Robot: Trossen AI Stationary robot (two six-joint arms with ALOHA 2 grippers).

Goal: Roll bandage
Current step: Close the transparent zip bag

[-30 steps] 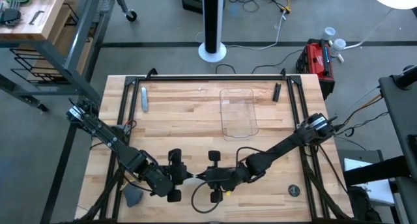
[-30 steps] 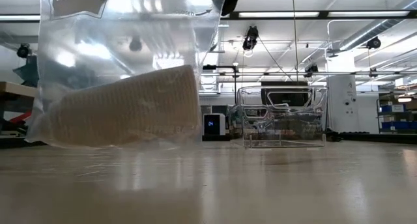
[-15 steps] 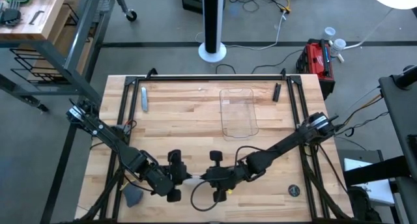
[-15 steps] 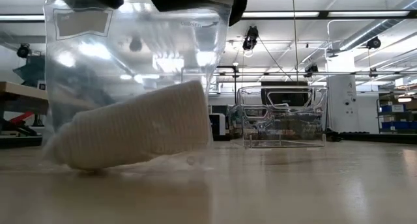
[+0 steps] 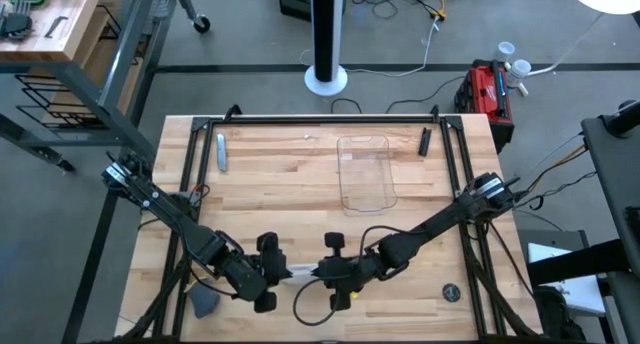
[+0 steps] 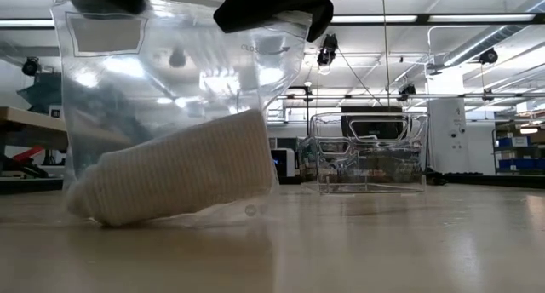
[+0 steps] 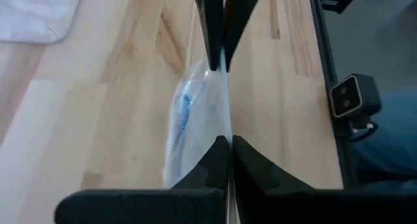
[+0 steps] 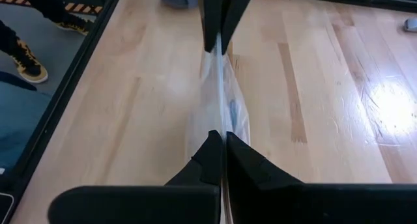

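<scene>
A clear zip bag (image 6: 170, 97) hangs between my two grippers near the table's front edge. Inside it lies the bandage (image 6: 179, 169), a whitish ribbed cylinder. It is tilted, with its low left end down on the table through the bag's bottom. My left gripper (image 5: 278, 274) is shut on the left end of the bag's top edge. My right gripper (image 5: 322, 274) is shut on the right end. In each wrist view the two pairs of fingers face each other along that edge. My left gripper (image 7: 228, 146) pinches the bag's top edge (image 7: 225, 120) at its left end between the two fingers, coming level from the table's left. The bag hangs below, its bottom on the table. My right gripper (image 8: 223, 140) pinches the bag's top edge (image 8: 220, 116) at its right end between its two fingers, coming level from the table's right. The edge runs straight across to the other fingers (image 8: 210, 22).
A clear rectangular tray (image 5: 365, 171) stands at the far middle, right of the bag in the low view. A grey strip (image 5: 221, 151) and a dark bar (image 5: 425, 141) lie near the far edge. A grey-blue scrap (image 5: 205, 302) and a round dark disc (image 5: 452, 293) lie near the front.
Both grippers have gone down with the bag, so its bottom has settled on the table. The bandage inside has tipped steeper, left end low. My right gripper has shifted a little toward the table's right edge, and more of the bag's top edge shows between the grippers.
</scene>
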